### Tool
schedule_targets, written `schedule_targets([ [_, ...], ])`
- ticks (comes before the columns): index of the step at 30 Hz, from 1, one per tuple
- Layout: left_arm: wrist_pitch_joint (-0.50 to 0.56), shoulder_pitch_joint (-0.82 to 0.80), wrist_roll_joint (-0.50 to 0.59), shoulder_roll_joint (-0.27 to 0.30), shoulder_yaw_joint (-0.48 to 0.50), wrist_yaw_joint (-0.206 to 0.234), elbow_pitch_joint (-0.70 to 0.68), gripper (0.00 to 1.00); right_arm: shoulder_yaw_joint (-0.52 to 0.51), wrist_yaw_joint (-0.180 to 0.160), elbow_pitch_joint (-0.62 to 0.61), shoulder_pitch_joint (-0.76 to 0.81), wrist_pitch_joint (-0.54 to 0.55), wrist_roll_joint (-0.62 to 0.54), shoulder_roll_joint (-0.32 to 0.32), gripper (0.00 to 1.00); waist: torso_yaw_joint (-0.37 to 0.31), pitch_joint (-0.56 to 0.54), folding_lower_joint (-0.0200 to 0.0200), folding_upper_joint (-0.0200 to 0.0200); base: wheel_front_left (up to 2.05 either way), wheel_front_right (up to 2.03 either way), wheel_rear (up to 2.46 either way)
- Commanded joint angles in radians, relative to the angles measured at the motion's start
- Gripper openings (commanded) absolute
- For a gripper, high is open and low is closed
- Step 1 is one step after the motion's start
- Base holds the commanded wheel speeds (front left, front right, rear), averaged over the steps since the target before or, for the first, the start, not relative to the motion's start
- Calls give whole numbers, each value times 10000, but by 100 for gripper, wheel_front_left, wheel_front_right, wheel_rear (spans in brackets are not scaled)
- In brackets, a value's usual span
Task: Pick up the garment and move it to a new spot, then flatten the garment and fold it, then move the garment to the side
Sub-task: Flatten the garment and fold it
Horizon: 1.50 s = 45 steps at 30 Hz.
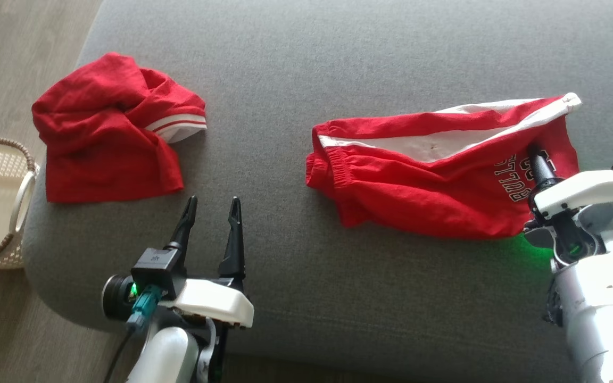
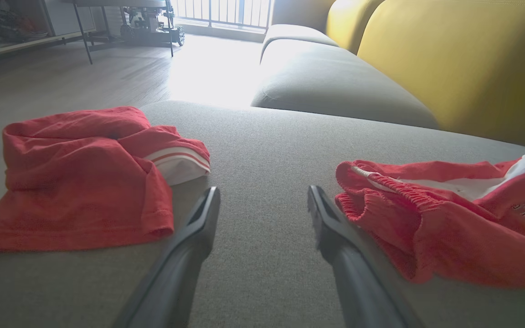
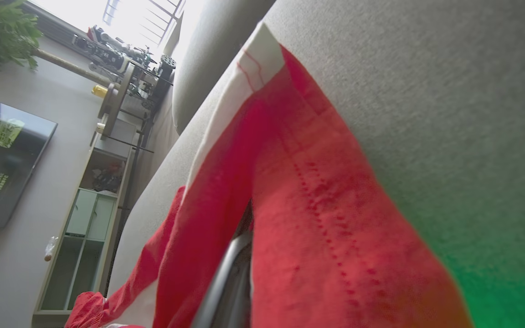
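Red shorts [image 1: 418, 181] lie pinched in right hand [image 1: 535, 155].

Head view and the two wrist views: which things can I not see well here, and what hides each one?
1. Right claw tips: head view and right wrist view, buried in red shorts fabric.
2. Lettering on the shorts: head view, partly covered by that claw; left wrist view, cut by right edge.
3. Basket: head view, cut by left edge.
4. Red shirt: bunched, its front folded out of sight.
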Motion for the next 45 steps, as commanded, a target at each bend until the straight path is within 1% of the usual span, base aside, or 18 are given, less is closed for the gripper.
schedule_targets([
  [1,-53,-142,-29,7,299,63,-275,100,137,-2,7,198,-215,152,211,0,-76,-111,-1,0,0,0,0],
  [8,-53,44,22,7,406,0,-234,100,-218,-2,-7,356,-1067,391,-118,0,-300,-463,-1,0,0,0,0],
  [12,-53,184,64,7,470,-66,-206,100,-494,-2,289,577,-1842,223,-465,0,-452,-699,-1,0,0,0,0],
  [15,-53,277,88,7,520,-94,-191,100,-793,-2,1036,721,-2539,-286,-892,0,-549,-856,-1,0,0,0,0],
  [18,-53,379,115,7,580,-131,-188,100,-1205,-2,1834,686,-2924,-771,-1213,0,-663,-998,-1,0,0,0,0],
  [21,-53,469,141,7,639,-198,-175,100,-1439,-2,2463,538,-3036,-1218,-1293,0,-811,-1093,-1,0,0,0,0],
  [25,-53,505,157,7,625,-267,-118,100,-1667,-2,2647,315,-3081,-1695,-1266,0,-948,-1192,-1,0,0,0,0],
  [27,-53,496,143,7,611,-271,-112,100,-1800,-2,2338,247,-3085,-1981,-1219,0,-990,-1235,-1,0,0,0,0],
  [30,-53,488,130,7,579,-276,-90,100,-1928,-2,1693,286,-3087,-2539,-973,0,-1013,-1312,-1,0,0,0,0],
  [36,-53,513,79,7,633,-260,-113,100,-1869,-2,186,424,-3088,-3560,-138,0,-875,-1403,-1,0,0,0,0],
  [41,-53,600,42,7,685,-272,-99,100,-1137,-2,-837,588,-3089,-3902,413,0,-664,-1420,-1,0,0,0,0],
  [45,-53,641,25,7,680,-264,-101,100,-210,-2,-1453,792,-3065,-3734,612,0,-483,-1415,-1,0,0,0,0],
])
